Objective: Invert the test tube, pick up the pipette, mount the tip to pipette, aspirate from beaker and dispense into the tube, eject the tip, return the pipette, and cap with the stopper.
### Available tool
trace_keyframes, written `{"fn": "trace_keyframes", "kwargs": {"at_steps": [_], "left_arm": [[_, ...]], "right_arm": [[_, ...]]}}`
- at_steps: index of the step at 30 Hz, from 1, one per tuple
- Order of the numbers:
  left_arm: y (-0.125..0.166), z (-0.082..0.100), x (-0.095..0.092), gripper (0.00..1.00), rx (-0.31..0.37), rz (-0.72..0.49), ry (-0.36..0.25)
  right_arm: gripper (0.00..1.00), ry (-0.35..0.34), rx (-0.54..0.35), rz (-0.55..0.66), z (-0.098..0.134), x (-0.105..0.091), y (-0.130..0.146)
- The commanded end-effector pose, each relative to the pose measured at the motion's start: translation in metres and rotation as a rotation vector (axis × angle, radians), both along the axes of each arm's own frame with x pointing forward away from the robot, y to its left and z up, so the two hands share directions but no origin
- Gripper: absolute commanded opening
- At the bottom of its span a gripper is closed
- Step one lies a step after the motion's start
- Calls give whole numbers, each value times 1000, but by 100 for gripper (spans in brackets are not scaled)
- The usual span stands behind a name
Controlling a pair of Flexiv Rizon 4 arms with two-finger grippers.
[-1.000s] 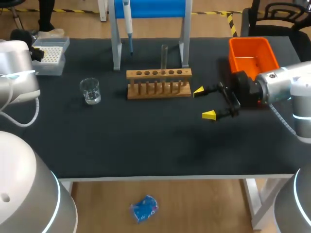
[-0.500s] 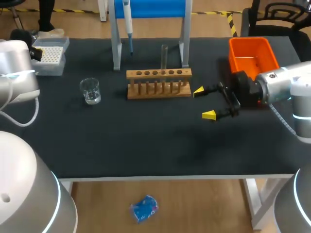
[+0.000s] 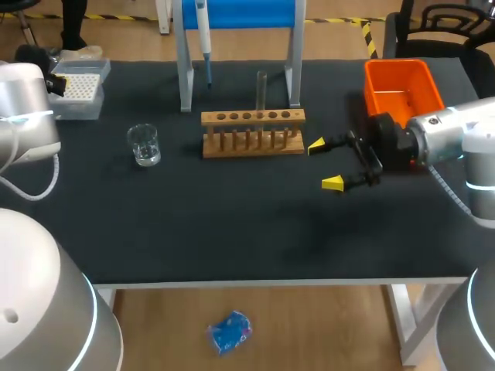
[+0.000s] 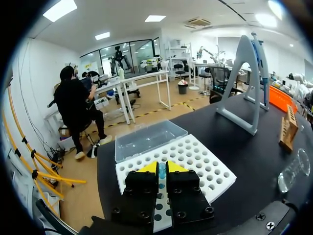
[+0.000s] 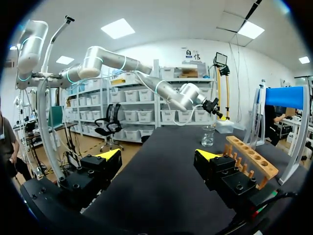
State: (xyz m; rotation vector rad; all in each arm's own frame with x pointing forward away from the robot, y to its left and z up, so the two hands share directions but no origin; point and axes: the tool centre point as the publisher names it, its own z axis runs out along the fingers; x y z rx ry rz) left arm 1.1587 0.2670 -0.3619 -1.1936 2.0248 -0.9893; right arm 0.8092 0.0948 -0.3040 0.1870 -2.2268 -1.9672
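Observation:
My left gripper [image 4: 162,169] is over the white tip box [image 4: 205,161], its yellow tips shut on a small pale blue piece [image 4: 162,171] standing in the box. In the head view this gripper shows at the tip box's left edge. The test tube [image 3: 261,89] stands upright at the back of the wooden rack [image 3: 253,133]. On the blue stand hangs the pipette [image 3: 203,39]. The glass beaker [image 3: 144,144] sits left of the rack. My right gripper [image 3: 325,164] is open just right of the rack, holding nothing; ahead of the right gripper [image 5: 159,155] lie the rack [image 5: 249,159] and beaker [image 5: 208,135].
An orange bin [image 3: 402,89] stands at the back right, behind my right arm. The tip box's clear lid [image 4: 149,139] lies open on its far side. The pipette stand's legs [image 3: 186,85] flank the rack from behind. Bare black tabletop [image 3: 232,224] lies in front.
The left arm's housing has shifted very slightly at the head view's left edge. The right arm and the objects on the table have not moved.

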Motion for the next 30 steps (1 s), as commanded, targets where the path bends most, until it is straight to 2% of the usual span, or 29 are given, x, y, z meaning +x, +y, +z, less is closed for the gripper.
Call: {"fn": "trace_keyframes", "kwargs": {"at_steps": [1, 18, 30], "left_arm": [[2, 4, 1, 0, -1, -5, 0], [5, 21, -3, 0, 20, -5, -24], [0, 41, -4, 0, 26, -11, -56]], "right_arm": [[100, -1, -1, -1, 0, 0, 0], [100, -1, -1, -1, 0, 0, 0], [100, -1, -1, -1, 0, 0, 0]]}}
